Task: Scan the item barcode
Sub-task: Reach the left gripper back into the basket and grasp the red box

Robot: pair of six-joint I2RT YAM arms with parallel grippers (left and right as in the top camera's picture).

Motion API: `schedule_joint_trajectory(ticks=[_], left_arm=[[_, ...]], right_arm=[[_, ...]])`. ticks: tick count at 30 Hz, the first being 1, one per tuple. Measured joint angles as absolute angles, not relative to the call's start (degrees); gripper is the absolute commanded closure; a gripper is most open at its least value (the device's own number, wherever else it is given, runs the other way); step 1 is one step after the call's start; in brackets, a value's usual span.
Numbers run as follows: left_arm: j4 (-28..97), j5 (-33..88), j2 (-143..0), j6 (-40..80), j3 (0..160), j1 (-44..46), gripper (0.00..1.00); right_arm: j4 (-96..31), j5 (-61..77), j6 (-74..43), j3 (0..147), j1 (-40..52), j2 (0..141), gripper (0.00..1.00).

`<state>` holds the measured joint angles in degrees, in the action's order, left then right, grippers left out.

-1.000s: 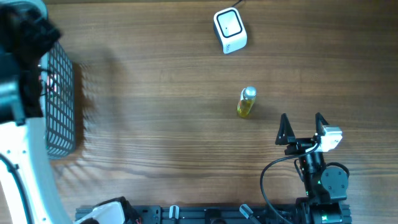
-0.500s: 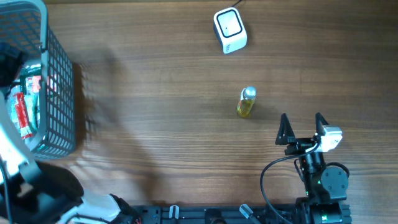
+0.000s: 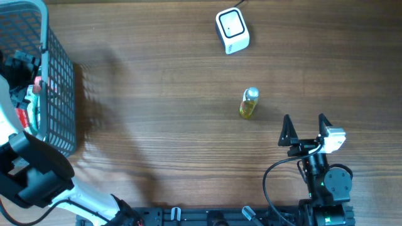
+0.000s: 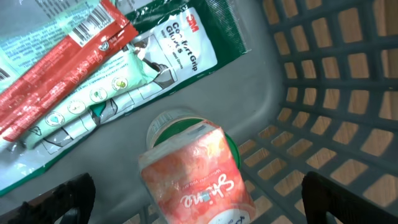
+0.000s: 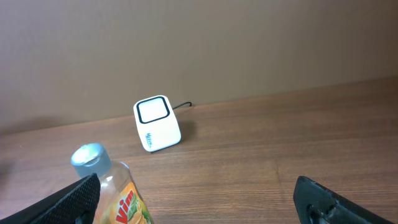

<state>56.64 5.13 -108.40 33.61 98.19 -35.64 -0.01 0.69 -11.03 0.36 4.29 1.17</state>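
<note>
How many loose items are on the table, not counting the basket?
2. A white barcode scanner near the far edge of the table, and a yellow Vim bottle between it and the right end effector. The left arm may hide more.

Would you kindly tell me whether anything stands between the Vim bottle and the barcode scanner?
Nothing visible does: only the wooden table shows between the Vim bottle and the barcode scanner.
</note>
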Motion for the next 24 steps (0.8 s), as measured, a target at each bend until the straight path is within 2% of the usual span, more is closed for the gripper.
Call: schedule_joint_trajectory(ticks=[16,19,24], left_arm=[[58.5,5.5,-113.6,34.9,98.2,-33.4,0.02],[58.6,5.5,-114.4,35.0,98.2,-33.4,0.06],[58.3,5.5,-116.0,35.2,97.8,-33.4,0.27]], right_arm=[[0.0,0.7,-11.0,0.4,4.3,1.2,0.0],[0.0,0.7,-11.0,0.4,4.3,1.2,0.0],[0.0,0.7,-11.0,0.4,4.3,1.2,0.0]])
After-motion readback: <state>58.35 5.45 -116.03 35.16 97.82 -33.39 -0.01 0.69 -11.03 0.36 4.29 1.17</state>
